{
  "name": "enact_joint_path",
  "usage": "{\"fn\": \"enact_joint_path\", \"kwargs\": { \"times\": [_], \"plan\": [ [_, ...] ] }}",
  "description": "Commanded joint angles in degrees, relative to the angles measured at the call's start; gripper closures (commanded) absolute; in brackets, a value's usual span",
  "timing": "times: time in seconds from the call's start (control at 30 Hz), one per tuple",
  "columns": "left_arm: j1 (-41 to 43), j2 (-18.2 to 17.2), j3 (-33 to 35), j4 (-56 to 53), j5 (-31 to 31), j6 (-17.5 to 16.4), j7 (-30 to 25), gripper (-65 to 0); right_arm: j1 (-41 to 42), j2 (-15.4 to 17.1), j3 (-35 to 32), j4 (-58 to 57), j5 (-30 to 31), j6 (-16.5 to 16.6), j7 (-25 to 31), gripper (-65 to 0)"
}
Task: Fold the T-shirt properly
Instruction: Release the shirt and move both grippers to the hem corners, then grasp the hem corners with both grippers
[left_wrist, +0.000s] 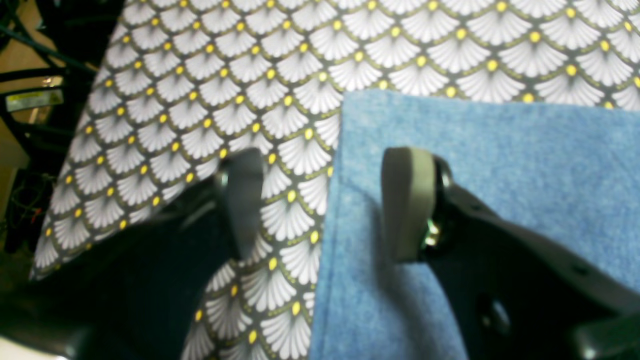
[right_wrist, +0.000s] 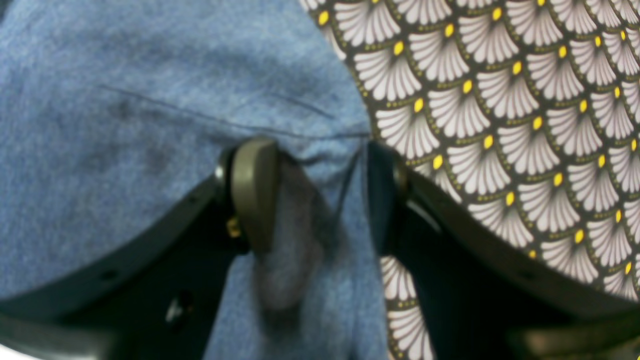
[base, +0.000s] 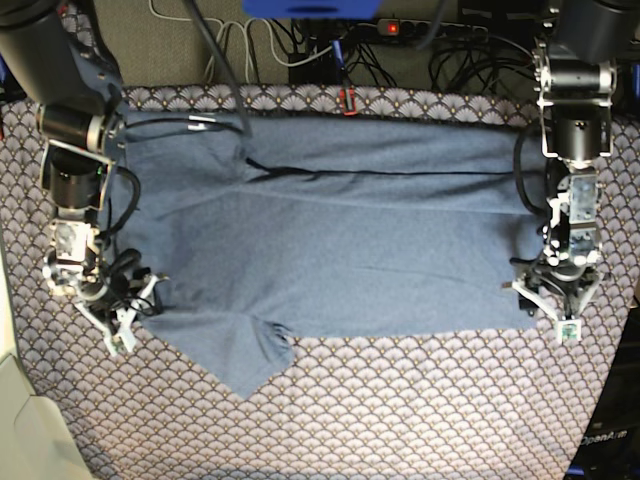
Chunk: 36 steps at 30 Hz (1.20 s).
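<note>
No writing we can read, blue T-shirt spread flat on patterned desk, left pincer released astride its edge, right pincer grasping bunched T-shirt edge.

Slate-blue T-shirt, fan-scale table cover

Fan-patterned table cover; cables behind it.
</note>
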Motion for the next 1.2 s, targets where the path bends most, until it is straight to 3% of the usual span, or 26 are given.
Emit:
{"fn": "enact_joint_path", "kwargs": {
  "times": [0.0, 0.4, 0.5, 0.67, 0.97, 1.17],
  "plan": [
    [-1.64, -0.89, -0.04, 0.98, 0.11, 0.27, -1.66, -37.0, 1.91, 0.79, 0.23, 1.10, 0.67, -0.22, 1.55, -29.8],
    [-1.55, -0.81, 0.04, 0.89, 0.29, 0.27, -1.66, -37.0, 1.30, 0.62, 0.23, 0.93, 0.67, -0.31, 1.55, -28.0],
    [-1.55, -0.81, -0.31, 0.81, 0.29, 0.27, -1.74, -37.0, 0.42, 0.53, 0.23, 0.84, 0.67, -0.31, 1.55, -20.5],
    [-2.70, -0.81, -0.13, -3.94, 0.29, 0.27, -2.62, -37.0, 0.24, 0.44, 0.23, 0.84, 0.67, -0.31, 1.55, 0.0],
    [-10.34, -0.72, -0.04, -25.74, 0.29, 0.27, -17.22, -37.1, 0.24, 0.53, 0.23, 0.93, 0.67, -0.31, 1.29, 0.0],
    [-10.87, 0.95, 0.13, -26.27, 0.38, 0.00, -19.33, -37.1, -0.29, 0.44, 0.23, 0.93, 0.67, -0.31, 1.29, 0.0]
  ]
}}
